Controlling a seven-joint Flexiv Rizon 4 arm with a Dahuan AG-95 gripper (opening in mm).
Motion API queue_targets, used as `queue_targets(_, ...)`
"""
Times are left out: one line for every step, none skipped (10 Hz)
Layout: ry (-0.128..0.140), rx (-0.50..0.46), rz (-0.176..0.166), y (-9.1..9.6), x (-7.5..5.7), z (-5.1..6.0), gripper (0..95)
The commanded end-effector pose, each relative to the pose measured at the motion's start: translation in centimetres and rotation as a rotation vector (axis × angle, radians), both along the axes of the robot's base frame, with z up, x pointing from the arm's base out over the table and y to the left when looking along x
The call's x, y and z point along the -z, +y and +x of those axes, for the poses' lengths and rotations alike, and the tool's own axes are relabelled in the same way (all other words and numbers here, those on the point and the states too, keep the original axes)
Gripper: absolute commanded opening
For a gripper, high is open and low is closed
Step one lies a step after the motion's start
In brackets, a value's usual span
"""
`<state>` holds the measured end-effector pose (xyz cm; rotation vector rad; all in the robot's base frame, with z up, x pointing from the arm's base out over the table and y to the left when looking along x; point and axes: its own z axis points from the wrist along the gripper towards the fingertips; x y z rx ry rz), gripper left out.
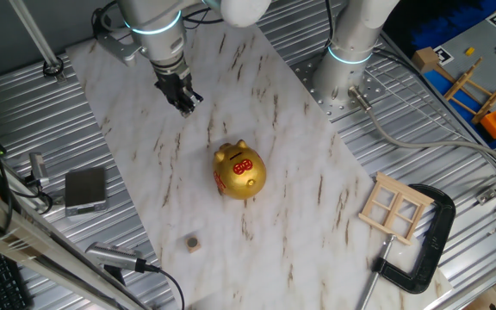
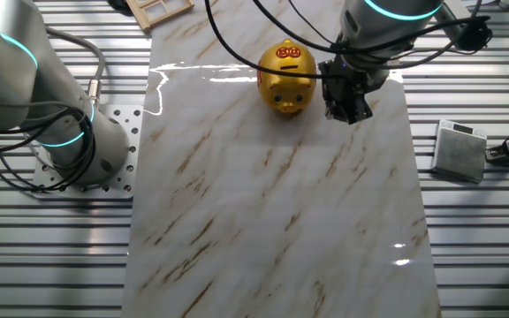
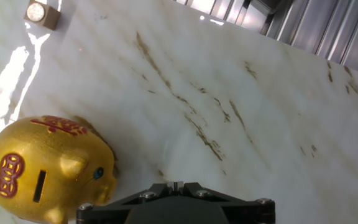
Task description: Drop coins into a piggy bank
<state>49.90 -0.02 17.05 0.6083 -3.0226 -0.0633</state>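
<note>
The gold piggy bank (image 1: pixel 239 171) stands near the middle of the marble board, its red patch with gold marks facing up. It also shows in the other fixed view (image 2: pixel 286 77) and at the lower left of the hand view (image 3: pixel 42 171), coin slot visible. The coin lies on a small tan-brown block on the board near the front edge, far from the pig; in the hand view it (image 3: pixel 42 15) is at the top left. My gripper (image 1: pixel 184 104) hangs above the board behind and left of the pig. In the hand view (image 3: pixel 178 185) its jaws stand closed together and hold nothing.
A wooden window frame (image 1: pixel 396 206) and a black C-clamp (image 1: pixel 427 245) lie at the board's right. A grey box (image 1: pixel 85 189) sits on the metal table at the left. A second arm's base (image 1: pixel 349 60) stands at the back right.
</note>
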Motion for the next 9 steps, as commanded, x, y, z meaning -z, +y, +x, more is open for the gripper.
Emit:
queue_targets(0.005,-0.004,0.002,0.02,0.04,0.1,0.0)
queue_targets(0.005,-0.004,0.004,0.02,0.04,0.1,0.0)
queue_targets(0.008,-0.001,0.007,0.02,0.04,0.1,0.0)
queue_targets(0.01,-0.001,0.007,0.02,0.04,0.1,0.0)
queue_targets(0.011,-0.003,0.007,0.02,0.04,0.1,0.0)
queue_targets(0.011,-0.004,0.007,0.02,0.04,0.1,0.0)
queue_targets(0.012,0.004,0.006,0.02,0.04,0.1,0.0)
queue_targets(0.012,0.004,0.006,0.02,0.04,0.1,0.0)
queue_targets(0.017,0.03,0.0,0.08,-0.14,0.2,0.0)
